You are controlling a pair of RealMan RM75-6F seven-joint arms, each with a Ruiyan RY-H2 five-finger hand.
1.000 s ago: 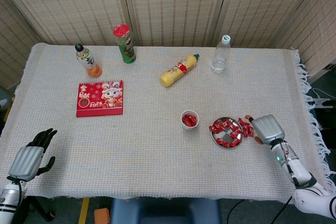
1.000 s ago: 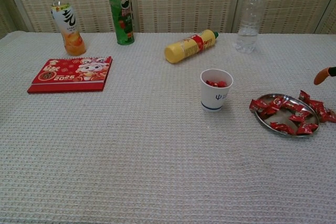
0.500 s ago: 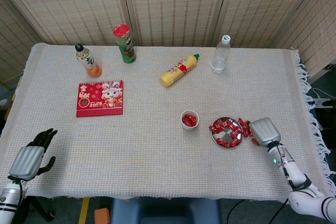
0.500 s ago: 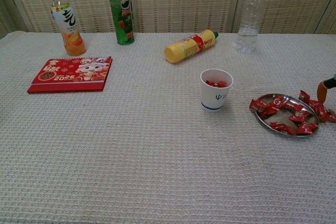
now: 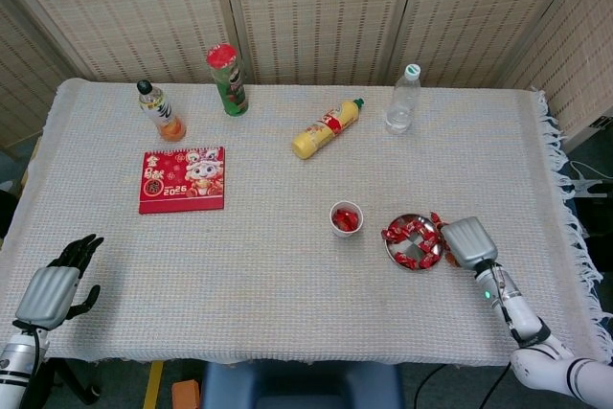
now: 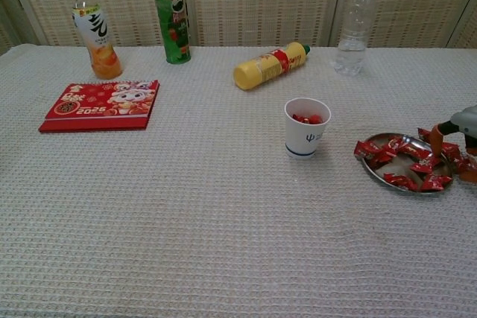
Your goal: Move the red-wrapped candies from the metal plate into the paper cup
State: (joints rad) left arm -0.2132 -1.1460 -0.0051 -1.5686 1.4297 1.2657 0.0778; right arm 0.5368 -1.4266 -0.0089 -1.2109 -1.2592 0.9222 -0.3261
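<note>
We've got the right robot hand [image 5: 466, 241] at the lower right, fingertips over the metal plate [image 5: 403, 260] of red-wrapped candies [image 5: 402, 234], grip unclear, paper cup [image 5: 346, 217] just left, left robot hand [image 5: 56, 286] spread above the front left corner of the surface [image 5: 268, 265].

- Bare cloth lies between the paper cup [image 5: 346, 217] and the metal plate [image 5: 414, 241].
- The yellow bottle [image 5: 327, 128] and the water bottle [image 5: 403, 100] are well behind the cup.
</note>
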